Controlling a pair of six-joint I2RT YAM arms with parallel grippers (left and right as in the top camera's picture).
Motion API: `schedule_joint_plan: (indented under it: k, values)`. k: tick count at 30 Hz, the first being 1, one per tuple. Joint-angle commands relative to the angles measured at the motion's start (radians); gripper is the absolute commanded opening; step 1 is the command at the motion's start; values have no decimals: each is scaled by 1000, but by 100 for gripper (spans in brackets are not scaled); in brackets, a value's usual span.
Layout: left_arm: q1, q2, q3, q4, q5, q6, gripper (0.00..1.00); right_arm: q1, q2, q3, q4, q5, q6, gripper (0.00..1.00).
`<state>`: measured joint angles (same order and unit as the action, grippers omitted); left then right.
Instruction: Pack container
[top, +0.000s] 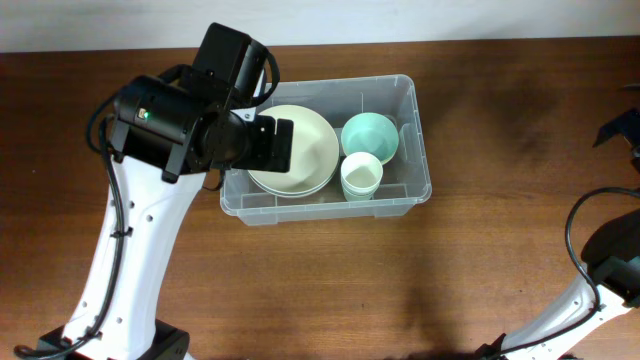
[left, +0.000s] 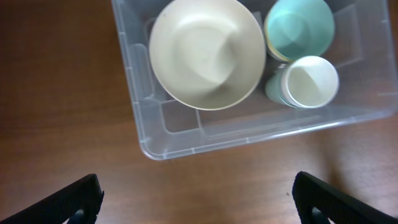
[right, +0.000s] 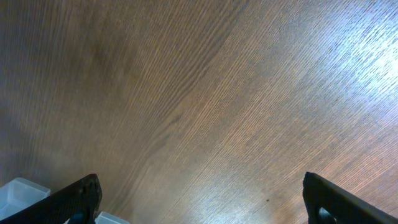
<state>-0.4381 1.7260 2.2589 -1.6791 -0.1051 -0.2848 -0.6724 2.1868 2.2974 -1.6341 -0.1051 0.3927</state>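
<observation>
Both wide, empty; left hand (left: 196, 198) hovers by the container (top: 424, 150) on the surface (top: 500, 280); right hand (right: 199, 198) well apart; container looks light, stiff-walled, slippery, heavier with bowls (top: 312, 150) inside; best taken by its rim.

Left arm (top: 130, 260) comes up from the bottom-left corner: a white link angling up to a chunky black wrist. The left gripper (top: 280, 145) faces down, fingers (left: 78, 199) spread wide with nothing between them. Right arm (top: 590, 300) sits tucked at the right edge. The right gripper (right: 202, 202) is also wide open and empty.
</observation>
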Motion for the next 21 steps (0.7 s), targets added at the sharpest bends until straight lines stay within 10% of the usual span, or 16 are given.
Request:
schedule_joint_plan:
  k: [1,10,21]
  values:
    - [0,17,-16,31,-72,59,99,4,-21,-4,0,5,9,99]
    - [1,-37,-293,405,12,439,99,4,-21,-4,0,5,9,99]
    - [156,-442,-1026,1027,74,444,99,4,-21,-4,0,5,9,99]
